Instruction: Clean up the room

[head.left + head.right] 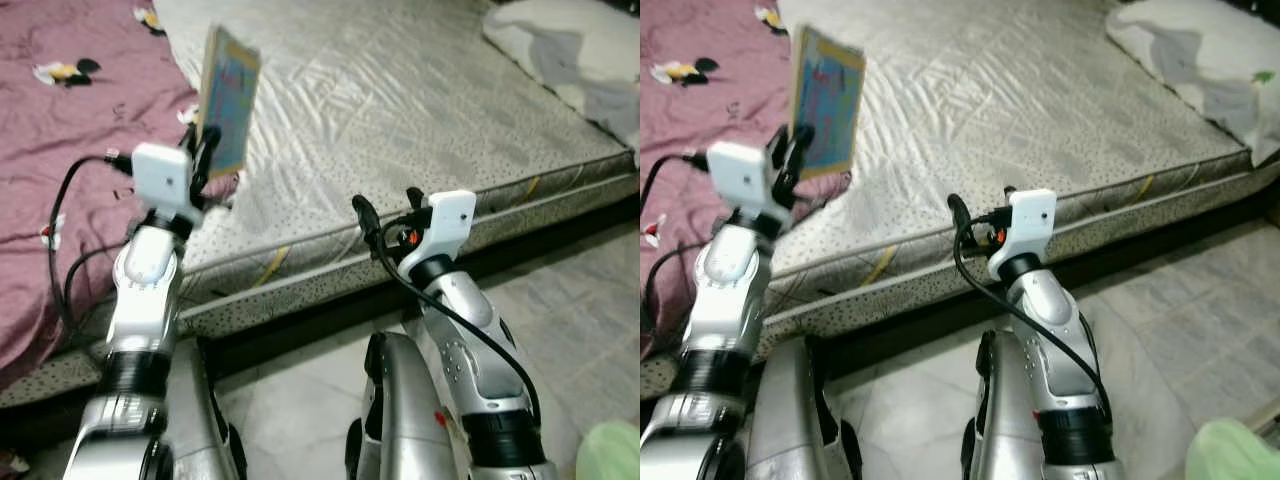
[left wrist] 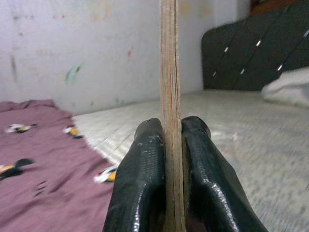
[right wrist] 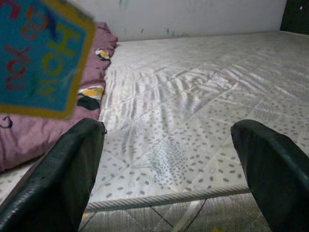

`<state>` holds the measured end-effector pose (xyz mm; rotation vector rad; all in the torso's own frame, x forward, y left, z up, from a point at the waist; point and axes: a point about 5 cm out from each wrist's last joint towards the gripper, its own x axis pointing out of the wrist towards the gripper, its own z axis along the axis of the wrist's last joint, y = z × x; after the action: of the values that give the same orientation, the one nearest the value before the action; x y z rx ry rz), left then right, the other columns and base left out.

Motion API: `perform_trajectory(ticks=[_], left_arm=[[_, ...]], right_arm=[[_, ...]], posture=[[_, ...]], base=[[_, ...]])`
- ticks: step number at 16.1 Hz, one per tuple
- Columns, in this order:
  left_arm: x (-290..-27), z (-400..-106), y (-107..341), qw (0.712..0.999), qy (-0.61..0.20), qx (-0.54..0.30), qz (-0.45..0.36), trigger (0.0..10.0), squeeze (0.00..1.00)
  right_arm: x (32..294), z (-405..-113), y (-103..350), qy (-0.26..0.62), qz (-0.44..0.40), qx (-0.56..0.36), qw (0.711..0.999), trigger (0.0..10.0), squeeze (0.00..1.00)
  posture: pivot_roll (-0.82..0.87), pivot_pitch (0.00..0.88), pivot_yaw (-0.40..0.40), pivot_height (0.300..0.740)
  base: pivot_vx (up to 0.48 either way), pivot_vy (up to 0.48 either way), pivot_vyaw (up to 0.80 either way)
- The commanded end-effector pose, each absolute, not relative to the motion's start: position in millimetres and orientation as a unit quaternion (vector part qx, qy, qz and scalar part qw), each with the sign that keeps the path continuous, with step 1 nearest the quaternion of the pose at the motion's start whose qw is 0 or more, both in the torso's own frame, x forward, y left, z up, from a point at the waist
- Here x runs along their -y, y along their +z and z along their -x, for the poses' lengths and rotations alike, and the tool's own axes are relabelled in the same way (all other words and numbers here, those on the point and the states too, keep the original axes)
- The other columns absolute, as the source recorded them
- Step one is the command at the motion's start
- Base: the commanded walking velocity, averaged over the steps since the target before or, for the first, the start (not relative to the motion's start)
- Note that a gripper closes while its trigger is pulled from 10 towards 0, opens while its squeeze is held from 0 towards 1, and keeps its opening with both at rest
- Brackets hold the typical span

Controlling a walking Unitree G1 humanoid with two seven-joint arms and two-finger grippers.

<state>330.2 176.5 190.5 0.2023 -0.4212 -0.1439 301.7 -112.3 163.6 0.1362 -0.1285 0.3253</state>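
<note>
Your left gripper (image 1: 207, 150) is pinching the bottom edge of a book (image 1: 228, 100), both fingers (image 2: 140, 188) pressed flat against its sides, holding it upright in the air above the mattress (image 1: 400, 120) beside the purple blanket (image 1: 70, 160). Your right gripper (image 3: 169, 169) hangs near the mattress edge, fingers spread wide, holding nothing.

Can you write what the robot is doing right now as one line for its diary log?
left end effector: shut on book, raised over mattress | right end effector: open, at mattress edge | blanket: on bed
</note>
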Motion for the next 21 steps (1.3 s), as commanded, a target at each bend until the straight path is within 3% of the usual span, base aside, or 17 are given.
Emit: perform_trajectory(ticks=[1, 11, 21], left_arm=[[-172, -325, 203, 0.961, -0.075, 0.233, -0.128, 10.0, 0.0], [-184, -304, 195, 0.975, 0.003, 0.185, -0.124, 10.0, 0.0], [-184, -306, 188, 0.983, -0.006, 0.154, -0.103, 10.0, 0.0]], right_arm=[[117, -304, 167, 0.154, -0.069, 0.072, 0.983, 10.0, 0.0], [125, -306, 166, 0.131, -0.069, 0.08, 0.986, 10.0, 0.0], [130, -308, 164, 0.117, -0.06, 0.082, 0.988, 10.0, 0.0]], posture=[[-0.02, 0.016, -0.061, 0.539], [-0.02, 0.0, -0.049, 0.648], [-0.01, 0.0, -0.047, 0.74]], base=[[0.0, 0.0, 0.0], [0.0, 0.0, 0.0], [0.0, 0.0, 0.0]])
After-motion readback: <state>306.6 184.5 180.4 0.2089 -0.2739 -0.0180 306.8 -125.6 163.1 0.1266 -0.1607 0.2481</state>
